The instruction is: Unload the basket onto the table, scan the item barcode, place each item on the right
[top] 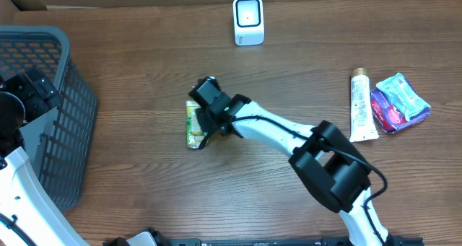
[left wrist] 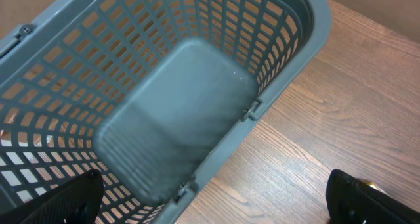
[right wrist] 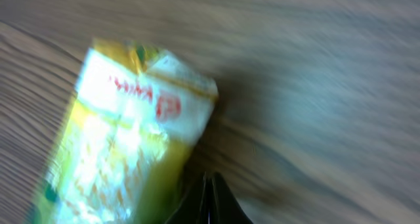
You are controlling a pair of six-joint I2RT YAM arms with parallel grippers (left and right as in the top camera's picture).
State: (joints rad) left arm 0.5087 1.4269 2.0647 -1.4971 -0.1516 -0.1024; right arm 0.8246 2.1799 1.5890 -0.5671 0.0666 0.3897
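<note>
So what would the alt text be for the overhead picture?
The right arm's tool sits shut at a yellow packet mid-table. A grey basket stands left, a white scanner behind, a tube and pouches right.

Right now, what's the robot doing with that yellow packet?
The right arm's fingers are shut at the edge of the yellow packet lying on the table; whether they've pinched it is unclear. The left arm's fingers hang open over the grey basket. The white scanner stands at the back, nothing at it.
</note>
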